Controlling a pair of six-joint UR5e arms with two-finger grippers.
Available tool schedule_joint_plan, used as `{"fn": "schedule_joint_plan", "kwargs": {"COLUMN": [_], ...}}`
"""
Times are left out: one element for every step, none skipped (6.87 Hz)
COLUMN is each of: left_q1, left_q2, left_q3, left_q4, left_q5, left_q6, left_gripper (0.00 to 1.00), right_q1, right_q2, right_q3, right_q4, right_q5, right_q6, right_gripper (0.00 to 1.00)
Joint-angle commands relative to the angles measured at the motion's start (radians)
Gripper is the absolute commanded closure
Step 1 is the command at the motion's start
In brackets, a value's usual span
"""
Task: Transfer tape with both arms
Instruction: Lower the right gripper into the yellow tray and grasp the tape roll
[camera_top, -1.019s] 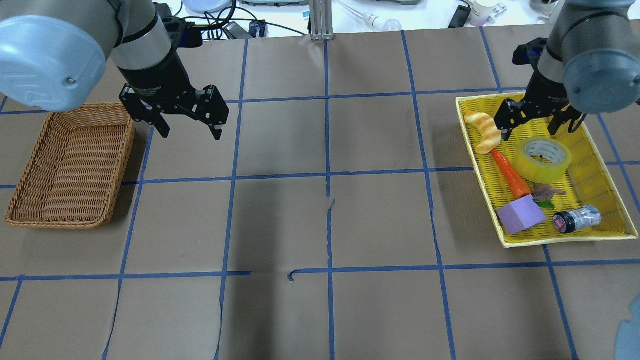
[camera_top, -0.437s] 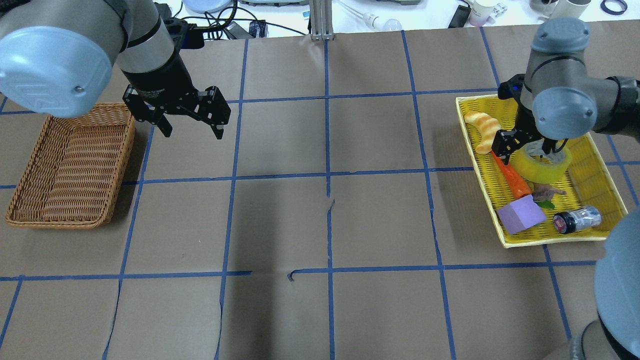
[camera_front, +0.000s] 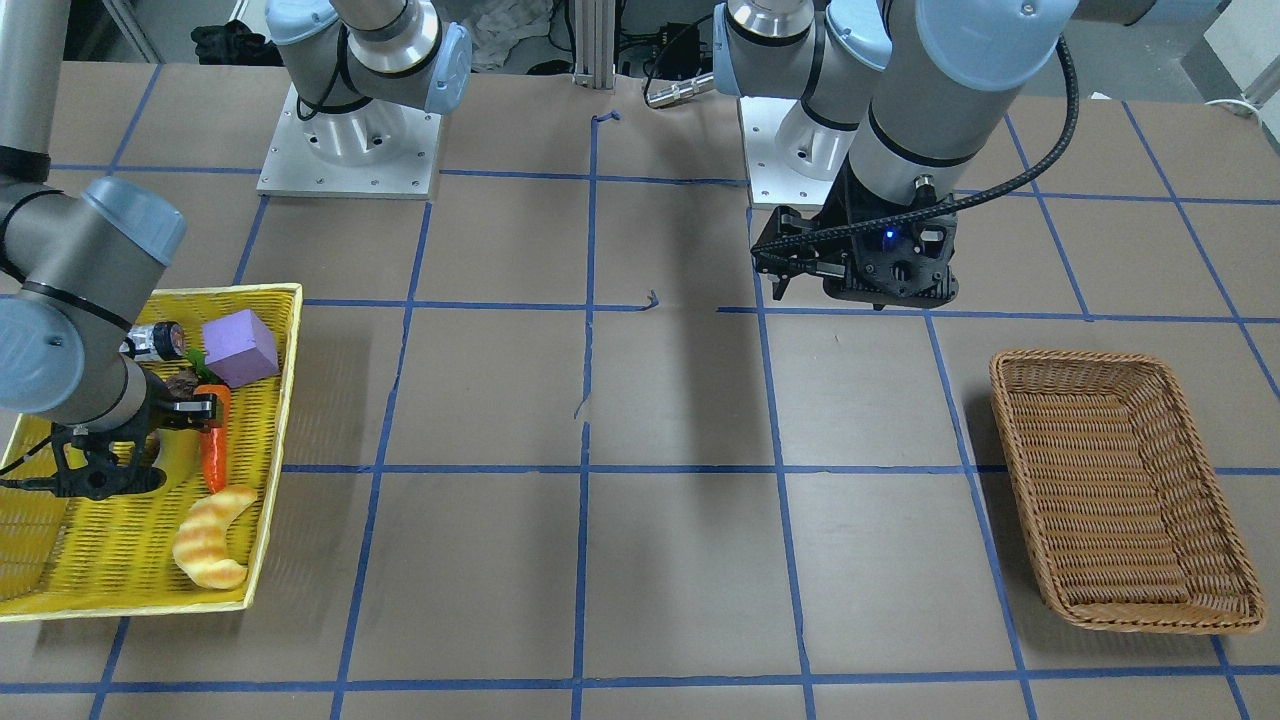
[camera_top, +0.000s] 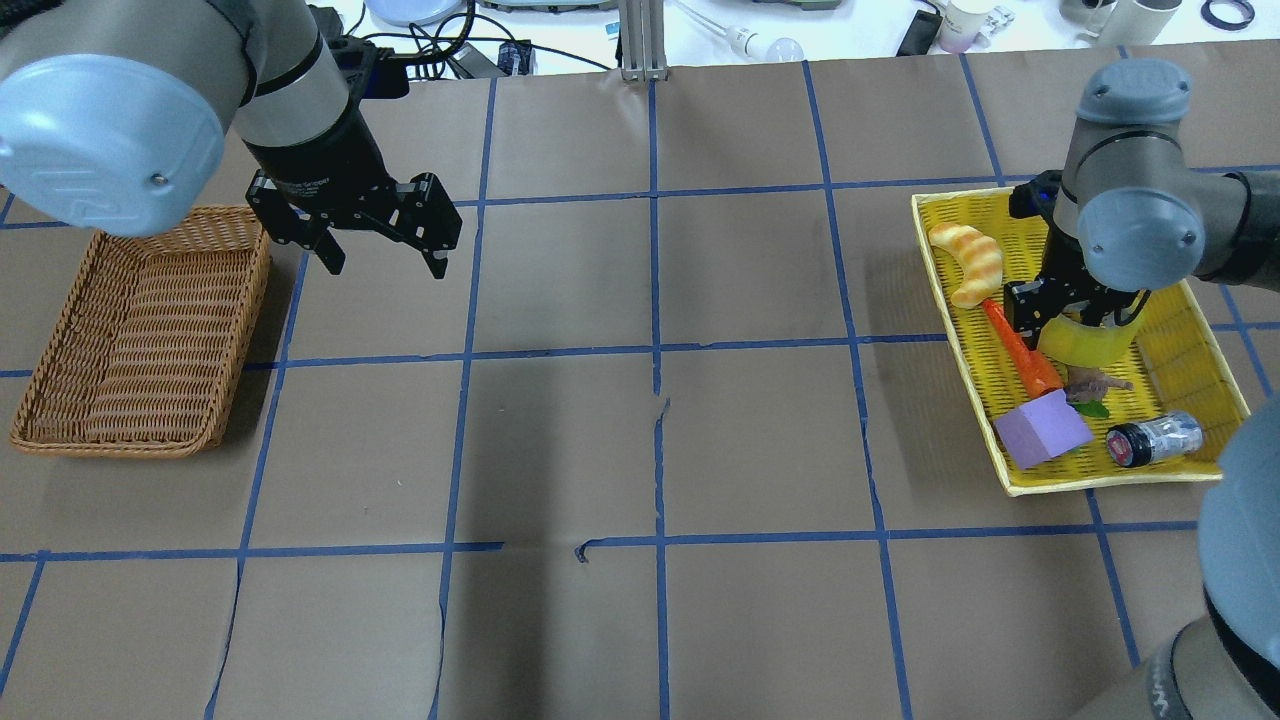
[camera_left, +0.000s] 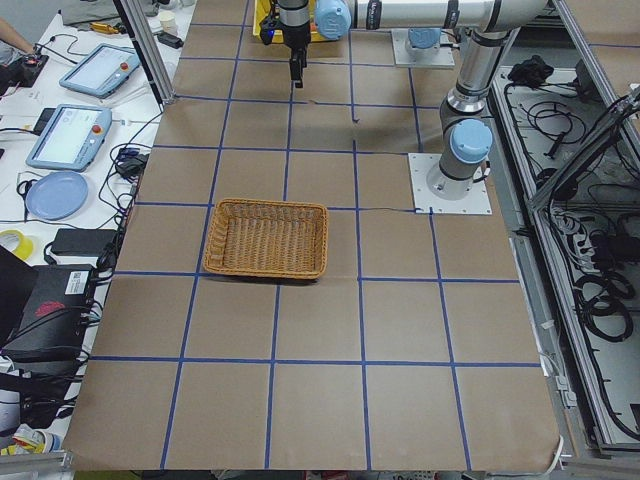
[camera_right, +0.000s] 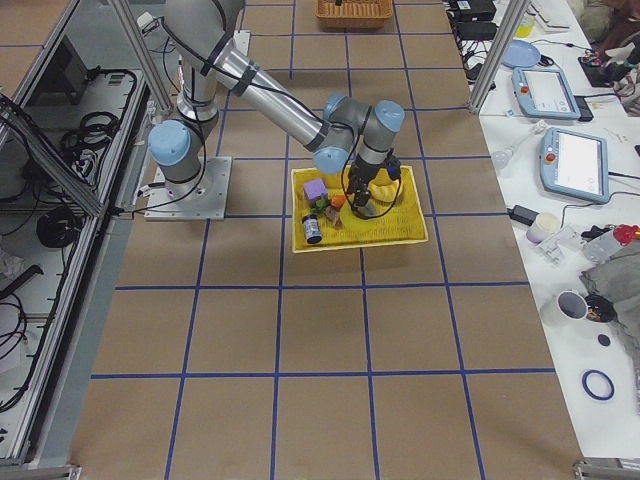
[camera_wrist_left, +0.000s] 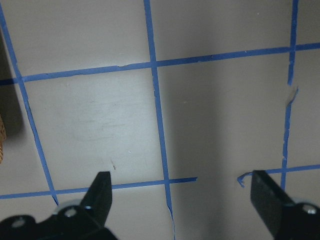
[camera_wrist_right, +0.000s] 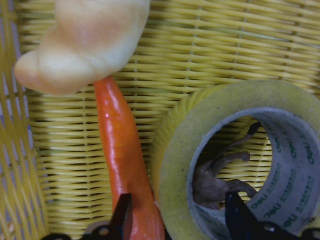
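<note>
The tape (camera_top: 1085, 345), a yellow-green roll with a grey-white core, lies flat in the yellow tray (camera_top: 1180, 340) at the right. My right gripper (camera_top: 1075, 318) is low over it and open. In the right wrist view the gripper (camera_wrist_right: 181, 220) straddles the wall of the tape (camera_wrist_right: 175, 165): one finger stands outside by the carrot (camera_wrist_right: 117, 150), the other inside the core. My left gripper (camera_top: 385, 265) is open and empty, hovering above the table beside the wicker basket (camera_top: 140, 330). It shows only bare table in the left wrist view (camera_wrist_left: 182, 195).
The tray also holds a croissant toy (camera_top: 968, 262), a carrot (camera_top: 1020, 350) touching the tape's side, a purple block (camera_top: 1042, 428), a small jar (camera_top: 1152, 438) and a brown figure (camera_top: 1095, 382). The wicker basket holds nothing. Blue tape lines grid the brown table.
My right arm has swung toward me and come down from the tray's far edge onto the tape, fingers now around its wall. The left arm has hardly moved.
</note>
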Motion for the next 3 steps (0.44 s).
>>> {"fn": "schedule_joint_plan", "kwargs": {"left_q1": [0.000,0.000,0.000], "left_q2": [0.000,0.000,0.000], "left_q3": [-0.001,-0.001,-0.001], "left_q4": [0.003,0.003,0.004], "left_q5": [-0.002,-0.005,-0.006], "left_q6": [0.001,0.001,0.001], "left_gripper": [0.00,0.00,0.00], "right_q1": [-0.011,-0.011,-0.011], "right_q2": [-0.009,-0.011,-0.026], "right_q3": [-0.004,-0.018,-0.047], "right_q4": [0.024,0.033,0.059], "right_q5": [0.018,0.053,0.054], "right_q6": [-0.003,0.006,0.026], "right_gripper": [1.00,1.00,1.00]}}
